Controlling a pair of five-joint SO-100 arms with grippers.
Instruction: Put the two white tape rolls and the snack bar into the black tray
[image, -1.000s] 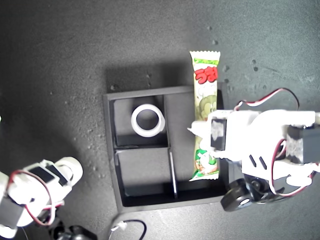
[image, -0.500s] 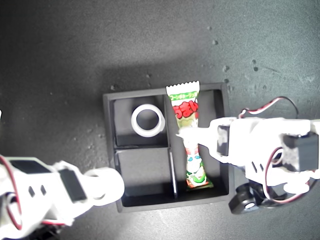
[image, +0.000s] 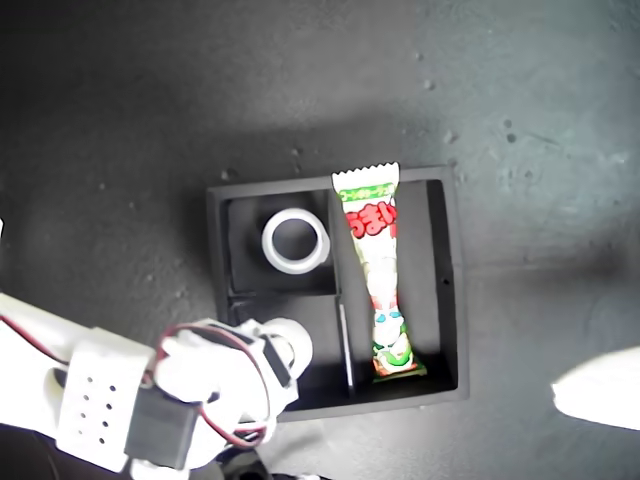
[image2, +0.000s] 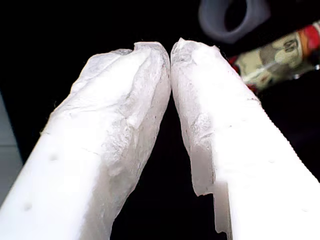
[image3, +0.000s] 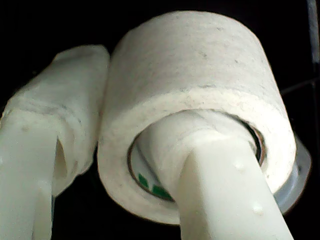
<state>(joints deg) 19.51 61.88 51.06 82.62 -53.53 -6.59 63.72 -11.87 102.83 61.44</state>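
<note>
Two white tape rolls show: the plain white ring (image: 295, 241) lies flat in a small compartment of the square black plastic tray (image: 448, 280), the green-cored roll (image3: 200, 105) is clamped by my second gripper (image3: 150, 145) over the other, largely hidden there, while one green-and-white wrapped snack bar (image: 379, 275) lies lengthwise in the tall compartment, and my first gripper (image2: 171, 47), fingertips nearly touching, holds nothing.

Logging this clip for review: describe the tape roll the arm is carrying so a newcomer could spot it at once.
Find the black tray in the middle of the exterior view, then its lower small compartment. Over that compartment's lower edge, my second gripper holds a white tape roll, one finger through its hole and one outside. Unlike the plain roll lying flat in the compartment above, its inner core shows green.
</note>
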